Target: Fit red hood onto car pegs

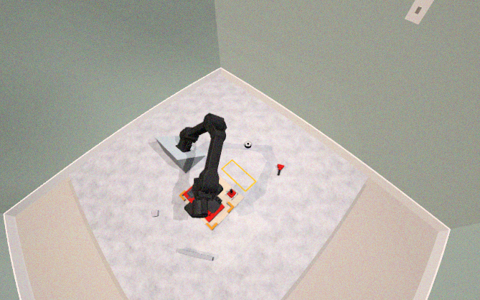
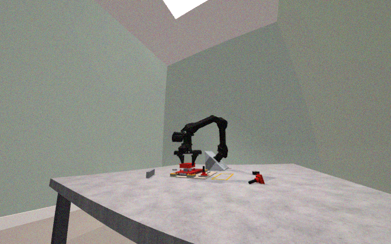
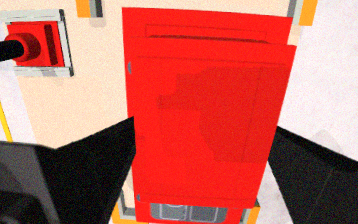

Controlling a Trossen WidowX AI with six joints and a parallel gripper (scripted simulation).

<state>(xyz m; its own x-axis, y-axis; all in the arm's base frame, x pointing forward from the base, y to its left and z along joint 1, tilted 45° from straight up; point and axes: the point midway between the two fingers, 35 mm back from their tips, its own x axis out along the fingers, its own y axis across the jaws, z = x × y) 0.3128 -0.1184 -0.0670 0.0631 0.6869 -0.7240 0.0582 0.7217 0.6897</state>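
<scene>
My gripper (image 2: 188, 163) (image 3: 202, 126) is shut on the red hood (image 2: 187, 166) (image 3: 200, 175), one finger on each long side. The hood is roughly level, low above the red chassis (image 1: 217, 214) (image 2: 199, 171) (image 3: 205, 16). The exterior view shows a gap between them, with the grey engine block (image 2: 187, 169) in it. In the wrist view the hood lies nearly in line with the chassis, whose deck shows past both its ends. The chassis sits in its jig (image 1: 238, 197) (image 3: 80, 110). The pegs and corner holes cannot be made out. The arm hides the hood in the top view.
A red piece with a black post (image 1: 231, 192) (image 2: 203, 173) (image 3: 34, 46) stands on the jig board beside the chassis. A grey wedge (image 1: 177, 149) (image 2: 212, 163), a grey bar (image 1: 195, 255) (image 2: 150, 173), a wheel (image 1: 247, 143) and a red-and-black piece (image 1: 280, 167) (image 2: 259, 178) are around it.
</scene>
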